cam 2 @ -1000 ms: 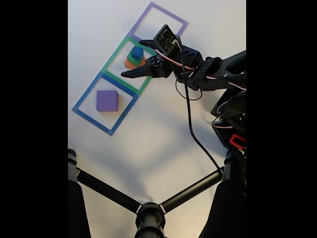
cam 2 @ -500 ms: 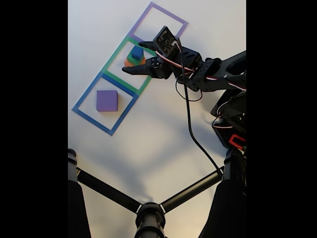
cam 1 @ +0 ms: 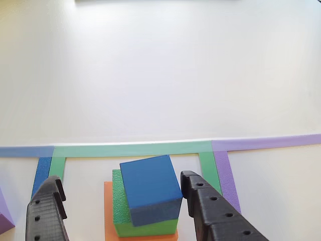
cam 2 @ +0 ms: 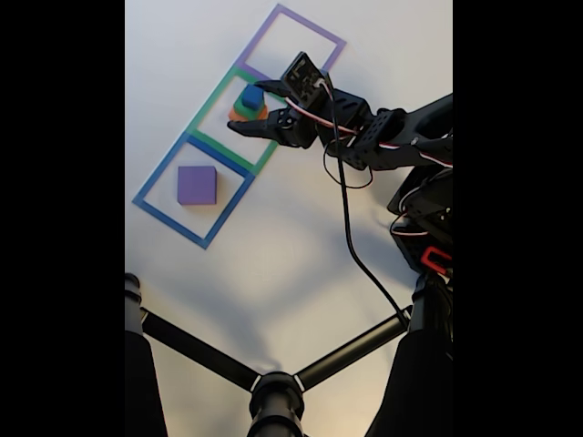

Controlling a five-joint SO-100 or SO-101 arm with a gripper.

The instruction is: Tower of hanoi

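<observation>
A stack stands inside the green taped square [cam 2: 211, 109]: a blue cube [cam 1: 150, 188] on a green block [cam 1: 119, 206] on an orange base [cam 1: 108, 193]. In the fixed view this stack [cam 2: 248, 102] is small, with the blue cube [cam 2: 252, 94] on top. My gripper [cam 1: 120, 178] is open and low, one black finger [cam 1: 47, 211] left of the stack and one [cam 1: 215, 213] right of it, the right one touching the blue cube. The fixed view shows the gripper [cam 2: 249, 107] straddling the stack. A purple cube [cam 2: 197, 185] sits in the blue taped square [cam 2: 155, 177].
A purple taped square [cam 2: 266, 32] lies beyond the green one. The arm's black cable [cam 2: 349, 228] hangs over the white table. Black stand legs [cam 2: 273, 387] cross the bottom of the fixed view. The purple cube's corner [cam 1: 4, 221] shows at the left edge.
The open gripper has hardly moved; its fingers already stood on either side of the stack. The blocks have not moved.
</observation>
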